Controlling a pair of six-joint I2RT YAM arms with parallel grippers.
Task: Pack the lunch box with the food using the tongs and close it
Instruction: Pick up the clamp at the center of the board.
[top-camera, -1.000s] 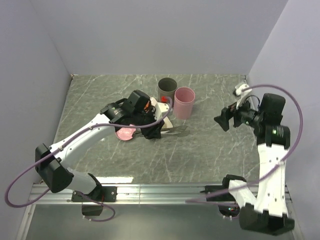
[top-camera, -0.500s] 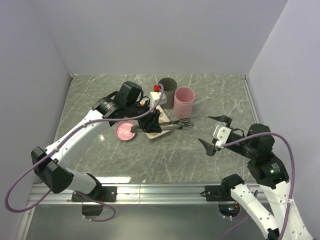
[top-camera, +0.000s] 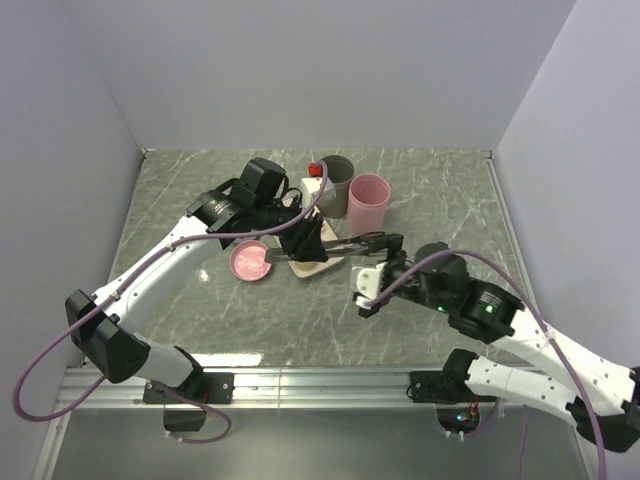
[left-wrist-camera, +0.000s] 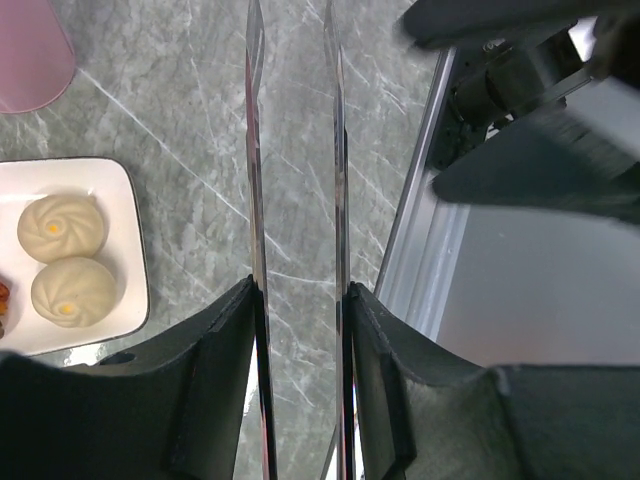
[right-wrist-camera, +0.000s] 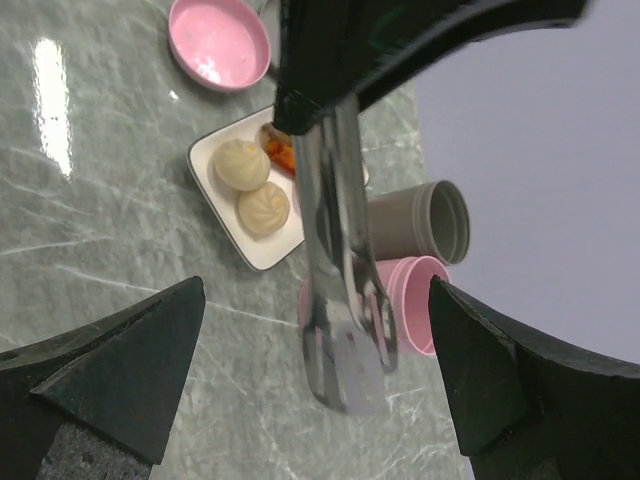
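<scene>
Top view, middle: the left tool (top-camera: 305, 243) squeezes the tongs (top-camera: 355, 242); their tips lie just beside the wide-apart right tool (top-camera: 380, 274).

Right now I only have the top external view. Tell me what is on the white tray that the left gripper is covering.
Observer: In the right wrist view, the tray holds two pale round buns, with orange-brown food beside them.
Operator: Report how the left gripper has the tongs.
Observer: In the left wrist view, the left gripper is shut on the tongs. One finger presses outside each arm, and the arms stand apart.
Operator: Check the right gripper too.
Observer: In the right wrist view, the right gripper is open. The tips of the tongs show between its fingers, with a gap on each side.
</scene>
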